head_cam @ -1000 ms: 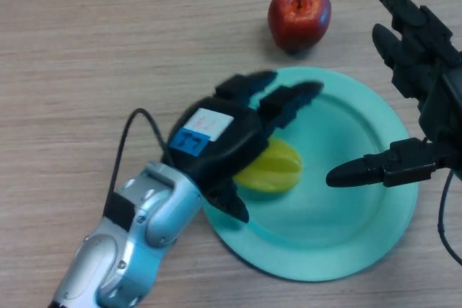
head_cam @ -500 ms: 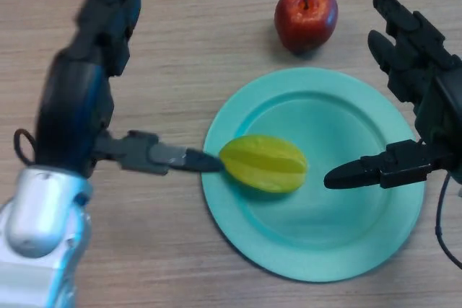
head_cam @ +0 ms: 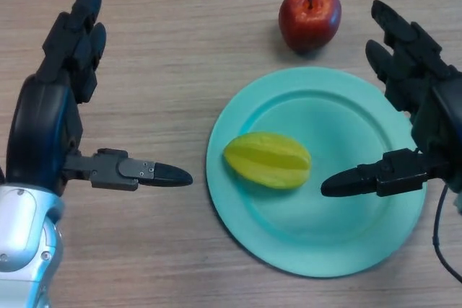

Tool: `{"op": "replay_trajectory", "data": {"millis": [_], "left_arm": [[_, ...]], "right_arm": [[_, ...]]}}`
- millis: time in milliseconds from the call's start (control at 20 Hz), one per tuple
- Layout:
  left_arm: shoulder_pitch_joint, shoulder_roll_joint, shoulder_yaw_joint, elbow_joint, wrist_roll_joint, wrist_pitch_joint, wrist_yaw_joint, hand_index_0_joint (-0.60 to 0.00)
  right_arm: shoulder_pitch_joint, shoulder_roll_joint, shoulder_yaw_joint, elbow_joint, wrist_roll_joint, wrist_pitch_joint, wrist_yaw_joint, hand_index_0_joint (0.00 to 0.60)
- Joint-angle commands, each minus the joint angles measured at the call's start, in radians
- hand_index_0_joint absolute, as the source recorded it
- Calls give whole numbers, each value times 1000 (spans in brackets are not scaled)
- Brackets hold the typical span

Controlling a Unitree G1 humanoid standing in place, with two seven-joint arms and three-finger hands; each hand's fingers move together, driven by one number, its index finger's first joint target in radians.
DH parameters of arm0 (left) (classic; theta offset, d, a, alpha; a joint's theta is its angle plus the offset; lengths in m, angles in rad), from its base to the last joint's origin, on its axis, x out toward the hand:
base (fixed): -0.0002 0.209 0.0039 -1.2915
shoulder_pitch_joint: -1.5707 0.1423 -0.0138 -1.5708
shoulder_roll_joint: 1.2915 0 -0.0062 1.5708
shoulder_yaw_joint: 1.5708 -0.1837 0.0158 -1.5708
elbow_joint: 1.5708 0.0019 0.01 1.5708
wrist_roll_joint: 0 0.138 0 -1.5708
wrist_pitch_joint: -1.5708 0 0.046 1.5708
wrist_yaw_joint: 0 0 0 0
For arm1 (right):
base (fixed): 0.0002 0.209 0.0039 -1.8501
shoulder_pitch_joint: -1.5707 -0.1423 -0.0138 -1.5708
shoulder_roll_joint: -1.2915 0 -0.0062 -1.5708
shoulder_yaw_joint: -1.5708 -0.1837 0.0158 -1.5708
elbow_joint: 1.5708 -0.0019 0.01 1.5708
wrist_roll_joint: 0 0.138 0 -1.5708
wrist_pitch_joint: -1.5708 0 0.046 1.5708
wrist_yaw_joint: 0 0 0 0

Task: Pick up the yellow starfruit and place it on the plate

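Note:
The yellow starfruit (head_cam: 268, 159) lies on its side on the left half of the teal plate (head_cam: 346, 236), with nothing touching it. My left hand (head_cam: 45, 126) is open over the table to the left of the plate, fingers straight and pointing away, thumb tip a short way from the plate's rim. At the plate's right edge my right hand (head_cam: 430, 110) hovers open, its thumb stretched over the plate toward the starfruit but apart from it.
A red apple (head_cam: 310, 17) sits on the wooden table (head_cam: 180, 48) just beyond the plate's far rim, between the two hands.
My left hand let go of the starfruit, which now rests on the plate, and drew back to the left off the plate. The right hand barely moved.

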Motion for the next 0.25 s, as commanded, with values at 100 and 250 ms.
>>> {"op": "replay_trajectory", "data": {"millis": [100,250], "left_arm": [[-9,25,69,-54,32,-163,22,0],[-14,38,93,-54,29,-168,19,0]], "right_arm": [[-26,-11,-14,-62,14,-189,-10,0],[-23,-20,-30,-83,22,-161,11,0]]}}
